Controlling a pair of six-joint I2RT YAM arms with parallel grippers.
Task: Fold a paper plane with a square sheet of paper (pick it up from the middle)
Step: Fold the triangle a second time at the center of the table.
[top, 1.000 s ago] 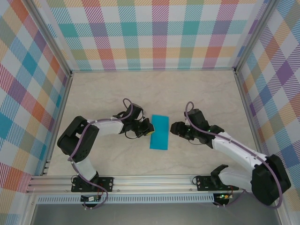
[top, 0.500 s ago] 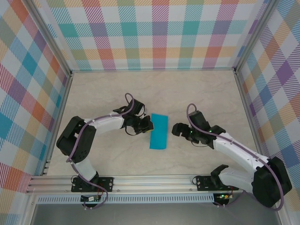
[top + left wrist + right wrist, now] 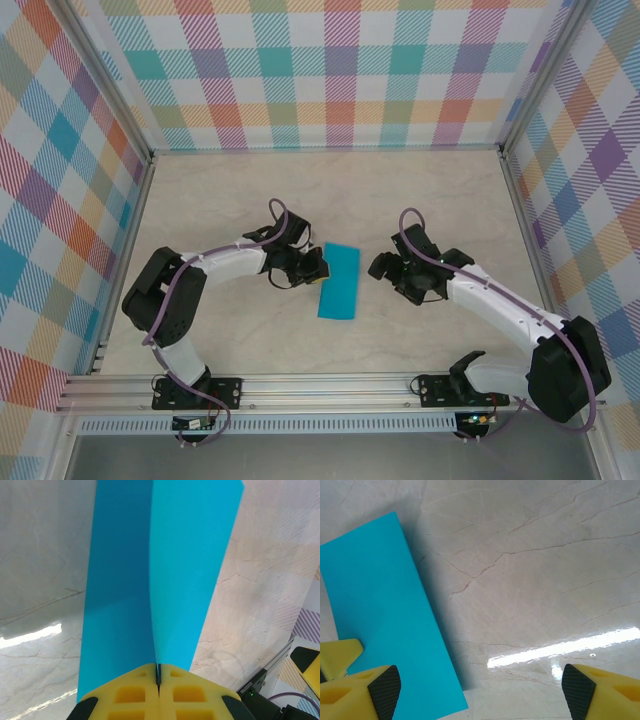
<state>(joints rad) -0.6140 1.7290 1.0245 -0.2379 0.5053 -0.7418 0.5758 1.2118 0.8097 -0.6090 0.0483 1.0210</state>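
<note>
1. Square sheet of paper (image 3: 339, 281): teal-blue. From the top camera it reads as a narrow rectangle. It lies on the marbled table (image 3: 420, 200), long axis running away from the arm bases with a slight tilt.
2. Left gripper (image 3: 312, 272): sits at the sheet's left long edge, roughly mid-length along it, touching it.
3. Left wrist view: the yellow jaws of the left gripper (image 3: 158, 680) are pressed together with the sheet's thin edge nipped between them.
4. From that pinch the sheet (image 3: 165, 570) runs away from the tips as two panels meeting along one straight line, the left darker and the right lighter. Cannot tell whether either panel is lifted off the table.
5. Right gripper (image 3: 383, 268): stands off the sheet's right long edge, near but apart, with a strip of bare table between.
6. Right wrist view: the right gripper's jaws (image 3: 480, 692) are spread wide, with black-padded tips at the two lower corners.
7. Same view: the sheet (image 3: 385, 610) lies ahead of the tips toward the picture's left, and its right edge reaches in past the pad on that side. The rest of the gap looks onto bare table.
8. Nothing is gripped by the right jaws.
</note>
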